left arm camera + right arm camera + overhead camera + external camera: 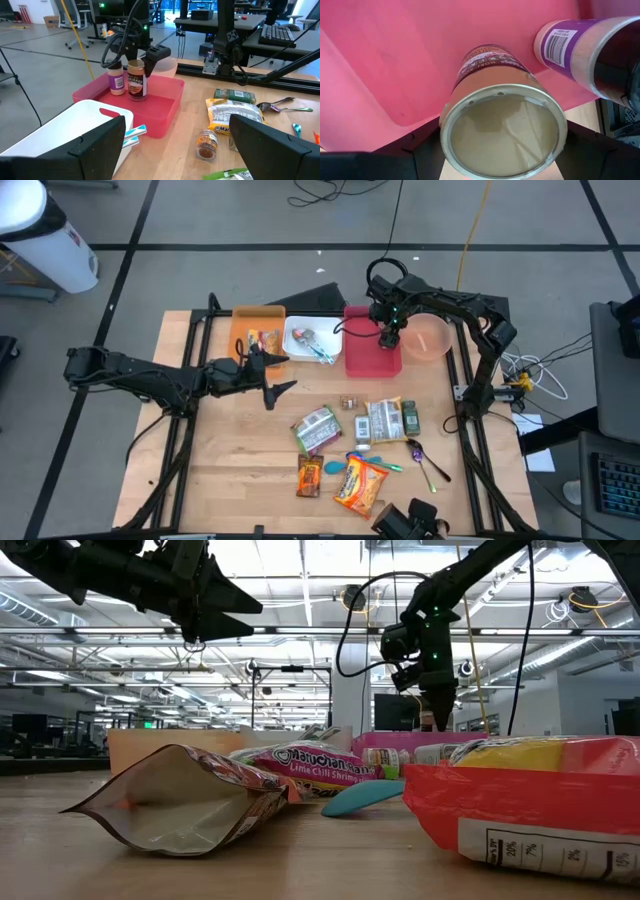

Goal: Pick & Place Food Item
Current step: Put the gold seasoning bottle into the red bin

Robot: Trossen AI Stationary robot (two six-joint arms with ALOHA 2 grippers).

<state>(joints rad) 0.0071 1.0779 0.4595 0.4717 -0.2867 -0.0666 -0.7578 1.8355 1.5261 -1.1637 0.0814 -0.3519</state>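
A brown-labelled spice jar (136,82) stands upright in the pink tray (165,105) at the table's far middle. Beside it a purple-labelled bottle (575,45) stands on the tray floor. My right gripper (388,340) hangs over the tray, pointing down, shut on the jar's top. My left gripper (283,373) is open in the air left of the middle, level, facing the tray with nothing between its fingers. My right gripper comes from above, fingers pointing down, one finger (420,145) on each side of the jar's lid rim (450,115). The jar is upright below it. Whether the jar's base rests on the tray floor or hangs just over it, I cannot tell.
Left of the tray sit a white bin (305,340) and an orange bin (255,330); a pink bowl (430,340) is to its right. Food packets (385,420), snack bags (360,485), a small jar lying down (206,145) and spoons (425,460) cover the near middle.
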